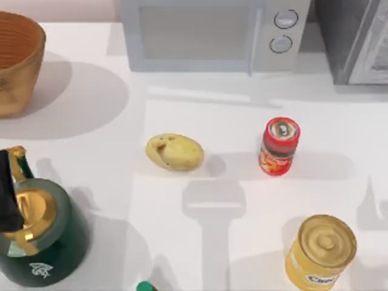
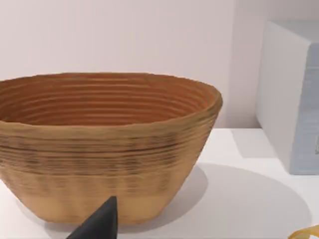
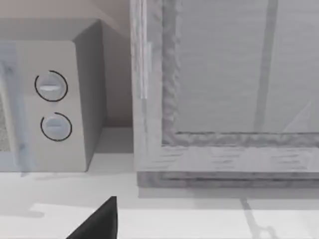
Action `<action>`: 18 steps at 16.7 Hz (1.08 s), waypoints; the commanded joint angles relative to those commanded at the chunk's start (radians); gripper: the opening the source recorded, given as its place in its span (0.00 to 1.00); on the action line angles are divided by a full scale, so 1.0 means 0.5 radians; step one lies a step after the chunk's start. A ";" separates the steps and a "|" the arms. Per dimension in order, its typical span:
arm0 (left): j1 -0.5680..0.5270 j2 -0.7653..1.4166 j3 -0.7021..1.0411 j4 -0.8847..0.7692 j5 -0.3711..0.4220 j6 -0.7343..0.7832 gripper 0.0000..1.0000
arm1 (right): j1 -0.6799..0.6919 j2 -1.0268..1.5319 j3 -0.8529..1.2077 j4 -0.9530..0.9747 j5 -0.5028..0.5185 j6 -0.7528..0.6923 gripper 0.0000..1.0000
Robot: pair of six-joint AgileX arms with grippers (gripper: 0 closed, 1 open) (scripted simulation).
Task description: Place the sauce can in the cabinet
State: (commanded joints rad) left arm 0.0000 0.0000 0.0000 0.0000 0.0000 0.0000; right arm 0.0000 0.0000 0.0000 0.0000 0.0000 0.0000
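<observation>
The sauce can (image 1: 279, 146), slim and red with a silvery top, stands upright on the white table right of centre, with nothing touching it. The cabinet (image 1: 354, 39) is the dark grey unit at the back right corner. Its pale grey framed door panel (image 3: 224, 89) faces the right wrist camera from close by. A dark tip of my right gripper (image 3: 99, 221) shows in front of the cabinet, low over the table. A dark tip of my left gripper (image 2: 99, 224) shows in front of the wicker basket (image 2: 104, 144) at the back left.
A light grey microwave (image 1: 212, 33) with two knobs stands at the back centre, beside the cabinet. A potato (image 1: 174, 151) lies left of the sauce can. A bigger yellow can (image 1: 320, 251) stands front right. A green kettle (image 1: 36, 236) sits front left and the basket (image 1: 18, 60) back left.
</observation>
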 joint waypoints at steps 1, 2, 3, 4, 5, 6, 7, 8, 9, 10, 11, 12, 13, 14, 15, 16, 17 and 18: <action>0.000 0.000 0.000 0.000 0.000 0.000 1.00 | 0.000 0.000 0.000 0.000 0.000 0.000 1.00; 0.000 0.000 0.000 0.000 0.000 0.000 1.00 | 0.000 0.000 0.000 0.000 0.000 0.000 1.00; 0.000 0.000 0.000 0.000 0.000 0.000 1.00 | 0.000 0.013 0.009 0.013 -0.015 -0.010 1.00; 0.000 0.000 0.000 0.000 0.000 0.000 1.00 | 0.001 0.039 0.027 0.038 -0.047 -0.029 1.00; 0.000 0.000 0.000 0.000 0.000 0.000 1.00 | 0.004 0.081 0.052 0.075 -0.095 -0.057 1.00; 0.000 0.000 0.000 0.000 0.000 0.000 1.00 | 0.010 0.140 0.083 0.123 -0.163 -0.096 1.00; 0.000 0.000 0.000 0.000 0.000 0.000 1.00 | 0.017 0.216 0.122 0.180 -0.248 -0.142 1.00; 0.000 0.000 0.000 0.000 0.000 0.000 1.00 | 0.027 0.305 0.165 0.244 -0.346 -0.195 1.00; 0.000 0.000 0.000 0.000 0.000 0.000 1.00 | 0.037 0.405 0.214 0.315 -0.455 -0.252 1.00; 0.000 0.000 0.000 0.000 0.000 0.000 1.00 | 0.048 0.516 0.268 0.391 -0.575 -0.315 1.00; 0.000 0.000 0.000 0.000 0.000 0.000 1.00 | 0.060 0.641 0.330 0.472 -0.706 -0.382 1.00; 0.000 0.000 0.000 0.000 0.000 0.000 1.00 | 0.071 0.776 0.396 0.556 -0.843 -0.451 1.00; 0.000 0.000 0.000 0.000 0.000 0.000 1.00 | 0.081 0.921 0.467 0.640 -0.984 -0.521 1.00; 0.000 0.000 0.000 0.000 0.000 0.000 1.00 | 0.091 1.075 0.541 0.724 -1.129 -0.592 1.00; 0.000 0.000 0.000 0.000 0.000 0.000 1.00 | 0.098 1.240 0.619 0.805 -1.276 -0.662 1.00; 0.000 0.000 0.000 0.000 0.000 0.000 1.00 | 0.104 1.415 0.700 0.882 -1.422 -0.730 1.00; 0.000 0.000 0.000 0.000 0.000 0.000 1.00 | 0.108 1.596 0.784 0.956 -1.567 -0.796 1.00; 0.000 0.000 0.000 0.000 0.000 0.000 1.00 | 0.111 1.784 0.868 1.024 -1.710 -0.861 1.00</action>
State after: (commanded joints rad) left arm 0.0000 0.0000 0.0000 0.0000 0.0000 0.0000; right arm 0.0553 0.8921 0.4342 0.5122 -0.8552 -0.4306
